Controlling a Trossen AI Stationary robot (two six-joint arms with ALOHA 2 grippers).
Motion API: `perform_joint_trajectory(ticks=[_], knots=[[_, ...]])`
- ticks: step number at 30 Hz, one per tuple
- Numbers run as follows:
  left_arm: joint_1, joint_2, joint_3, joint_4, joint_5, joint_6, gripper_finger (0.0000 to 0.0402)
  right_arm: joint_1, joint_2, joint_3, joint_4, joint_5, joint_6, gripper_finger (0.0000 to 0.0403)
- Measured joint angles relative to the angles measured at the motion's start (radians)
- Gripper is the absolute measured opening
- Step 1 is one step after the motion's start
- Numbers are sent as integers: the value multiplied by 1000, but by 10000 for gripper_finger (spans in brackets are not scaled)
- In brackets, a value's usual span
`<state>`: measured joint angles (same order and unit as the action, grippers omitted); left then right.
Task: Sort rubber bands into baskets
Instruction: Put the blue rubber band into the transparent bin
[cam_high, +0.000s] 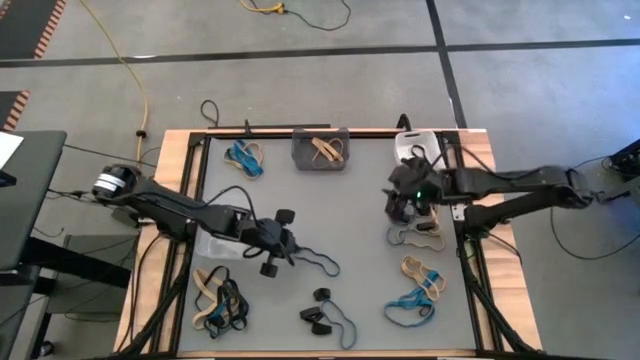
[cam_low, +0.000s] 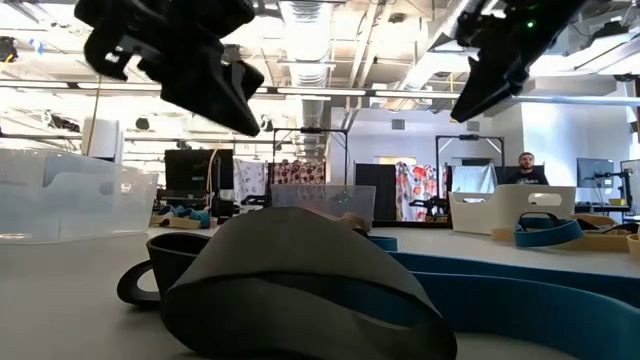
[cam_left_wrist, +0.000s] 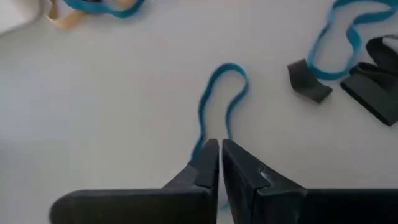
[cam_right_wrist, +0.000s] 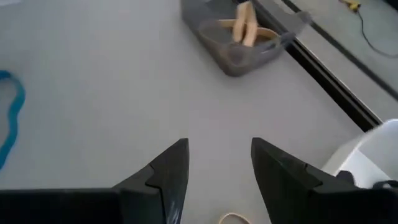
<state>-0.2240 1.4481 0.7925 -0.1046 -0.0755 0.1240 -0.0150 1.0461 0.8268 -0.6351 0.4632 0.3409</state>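
Blue rubber band (cam_left_wrist: 217, 102) sat below the left hand's (cam_left_wrist: 220, 163) closed fingers mid-counter, seemingly to lift it for sorting; farther off the right hand (cam_right_wrist: 219, 165), fingers apart and empty, hovered facing the dark grey basket (cam_right_wrist: 239, 37) holding tan bands (cam_right_wrist: 247, 26)

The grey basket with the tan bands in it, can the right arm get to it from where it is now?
Probably yes. The right gripper is open and empty, and the bare table lies between it and the grey basket, with nothing in the way.
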Motion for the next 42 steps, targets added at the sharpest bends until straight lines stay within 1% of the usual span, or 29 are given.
perform_joint_trajectory(ticks=[3,9,11,13,16,19,22,25,26,30,34,37,42], knots=[[-3,71,0,11,25,-23,55,74,39,0,21,49,25,200],[5,208,0,97,27,-58,159,188,120,0,100,110,57,200],[15,237,6,109,28,-64,177,221,146,0,128,124,68,200],[23,262,19,110,48,-68,181,252,178,0,164,141,73,200],[26,304,35,111,109,-67,167,295,231,0,204,150,78,201],[25,345,60,91,122,-60,134,331,282,0,254,150,79,201],[26,380,95,44,122,-42,85,357,327,0,295,166,77,201],[26,393,133,-8,100,-27,22,363,355,0,321,169,73,201],[26,394,146,-26,87,-22,12,363,364,0,324,169,72,201],[25,385,209,-139,19,15,2,362,402,0,337,172,71,201],[28,357,306,-337,-98,49,0,370,453,0,339,173,93,201],[26,327,370,-528,-183,51,0,383,499,0,348,174,104,201],[27,243,453,-789,-287,-1,0,416,572,0,355,177,147,201]])
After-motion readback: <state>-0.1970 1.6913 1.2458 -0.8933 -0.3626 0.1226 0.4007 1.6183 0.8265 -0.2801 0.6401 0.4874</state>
